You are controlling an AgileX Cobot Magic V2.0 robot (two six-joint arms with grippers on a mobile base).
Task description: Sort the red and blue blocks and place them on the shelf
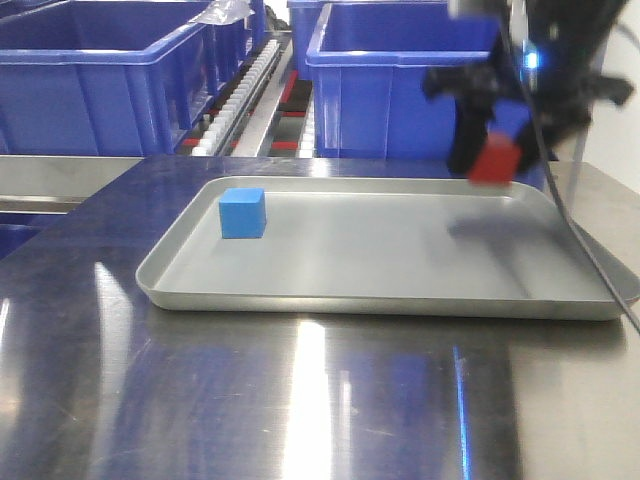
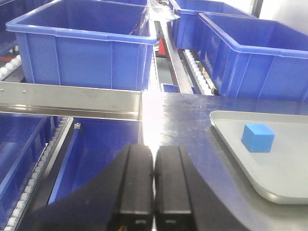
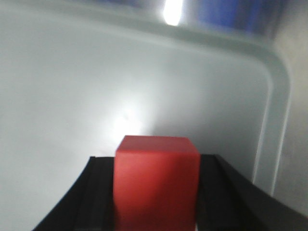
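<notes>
A shiny, reflection-streaked steel worktop [image 1: 300, 400] carries a shallow grey metal tray [image 1: 400, 255] with rounded corners, and behind it the shelf [image 2: 72, 98] shows a brushed-steel front rail, white roller tracks and glossy blue plastic bins [image 1: 100, 70]. The matte blue block [image 1: 242, 213], a sharp-edged cube, sits flat on the tray near its far left corner, while the equal-sized red block [image 1: 494, 160] hangs above the far right corner, clamped between the black fingers of the right pincer [image 1: 488, 150]. The left pincer [image 2: 154, 185] hovers by the worktop's left edge, its flat black pads pressed together on nothing.
</notes>
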